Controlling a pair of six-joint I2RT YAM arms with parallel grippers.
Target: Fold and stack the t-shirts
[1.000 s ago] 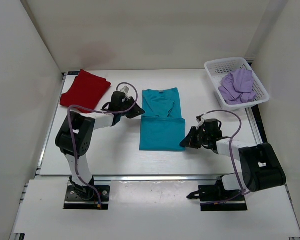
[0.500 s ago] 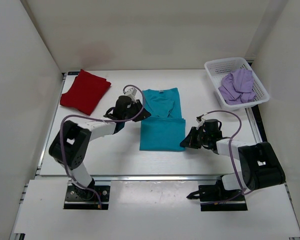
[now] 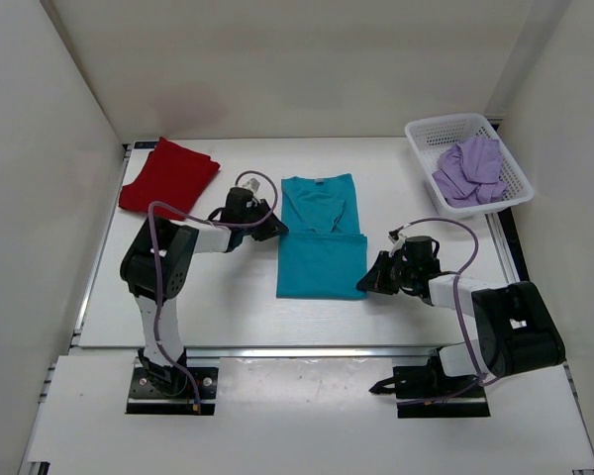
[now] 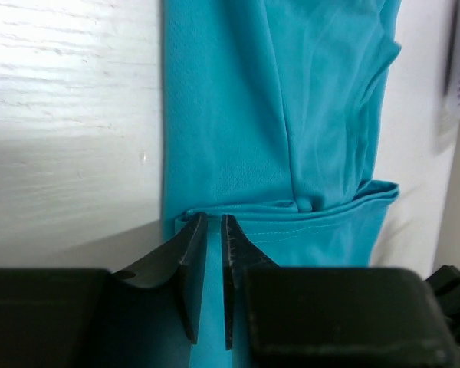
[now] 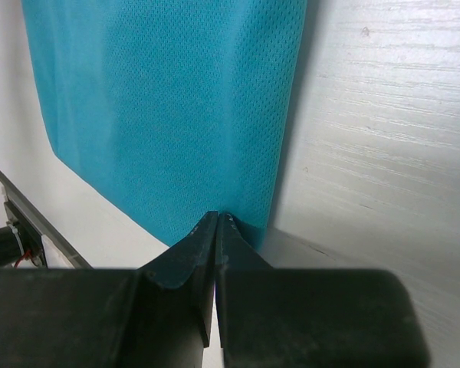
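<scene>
The teal t-shirt (image 3: 321,240) lies flat mid-table, its lower half folded up over the upper part. My left gripper (image 3: 274,230) is at its left edge by the fold; in the left wrist view (image 4: 211,218) the jaws are nearly together, with teal cloth (image 4: 291,115) in the narrow gap. My right gripper (image 3: 363,286) is at the shirt's near right corner, its jaws pressed shut on the cloth edge (image 5: 217,216). The dark red t-shirt (image 3: 168,178) lies folded at the far left. The lavender t-shirt (image 3: 469,170) is crumpled in the basket.
A white mesh basket (image 3: 426,134) stands at the far right corner of the table. White walls enclose the table on the left, back and right. Purple cables loop over both arms.
My left arm dropped low, while its gripper stayed at the teal shirt's left edge. The right arm and the shirts have not moved.
</scene>
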